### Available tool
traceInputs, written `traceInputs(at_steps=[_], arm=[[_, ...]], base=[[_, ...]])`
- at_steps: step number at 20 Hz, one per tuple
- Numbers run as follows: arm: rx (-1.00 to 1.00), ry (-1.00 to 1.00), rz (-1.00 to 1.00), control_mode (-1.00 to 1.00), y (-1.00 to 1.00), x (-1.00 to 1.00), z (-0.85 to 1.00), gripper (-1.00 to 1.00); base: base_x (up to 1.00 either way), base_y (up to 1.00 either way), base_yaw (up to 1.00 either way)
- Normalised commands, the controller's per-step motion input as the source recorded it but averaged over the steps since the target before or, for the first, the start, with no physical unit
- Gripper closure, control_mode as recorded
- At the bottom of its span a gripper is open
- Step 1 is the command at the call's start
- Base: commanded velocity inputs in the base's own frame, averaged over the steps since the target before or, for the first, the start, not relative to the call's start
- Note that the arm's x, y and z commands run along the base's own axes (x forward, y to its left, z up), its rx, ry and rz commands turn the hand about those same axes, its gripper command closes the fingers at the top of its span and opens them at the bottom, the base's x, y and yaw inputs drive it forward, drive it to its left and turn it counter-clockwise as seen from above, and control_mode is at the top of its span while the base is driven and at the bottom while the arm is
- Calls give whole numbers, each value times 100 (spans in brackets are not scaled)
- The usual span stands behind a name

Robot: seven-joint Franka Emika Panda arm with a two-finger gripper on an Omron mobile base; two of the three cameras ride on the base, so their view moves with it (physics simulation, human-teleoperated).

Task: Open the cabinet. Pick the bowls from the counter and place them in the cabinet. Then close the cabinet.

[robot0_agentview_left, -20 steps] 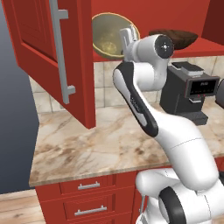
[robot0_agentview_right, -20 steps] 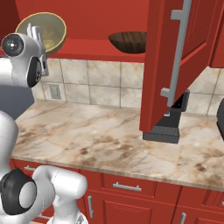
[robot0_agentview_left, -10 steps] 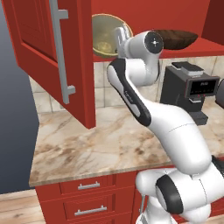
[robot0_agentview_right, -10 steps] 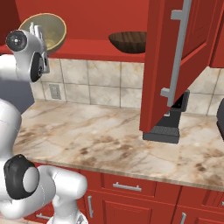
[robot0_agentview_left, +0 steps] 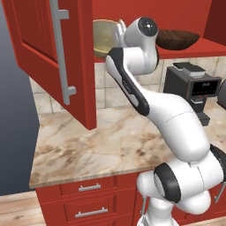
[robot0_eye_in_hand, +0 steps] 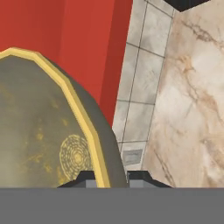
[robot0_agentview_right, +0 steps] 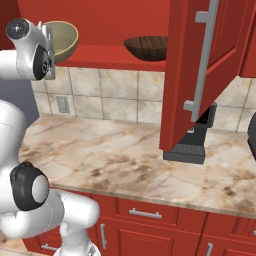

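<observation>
the light is even and fairly bright in all three pictures, soft and without a clear source. the marbled surface (robot0_agentview_left: 110, 141) carries no shadow under the open cabinet door (robot0_agentview_left: 53, 57), and the coffee machine (robot0_agentview_right: 192, 142) sits dark below the other door. the arm (robot0_agentview_left: 176, 119) has smooth shading and no hard glare. the cabinet (robot0_agentview_right: 105, 20) inside is flat red with little shading. edges look a bit jagged and textures soft, most in the hand view, where the near bowl (robot0_eye_in_hand: 39, 127) is coarse and grainy. straight lines stay straight at the picture edges.
</observation>
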Motion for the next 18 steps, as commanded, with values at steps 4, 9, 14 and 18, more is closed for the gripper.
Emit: traceInputs(at_steps=[4,9,14,18], arm=[[-6,-2,-3,-100,29,29,1,100],[-2,-14,-1,-100,18,30,-10,100],[0,-14,0,-100,0,34,-10,100],[0,1,0,-100,0,28,0,100]], base=[[0,0,0],[0,0,0],[0,0,0],[0,0,0]])
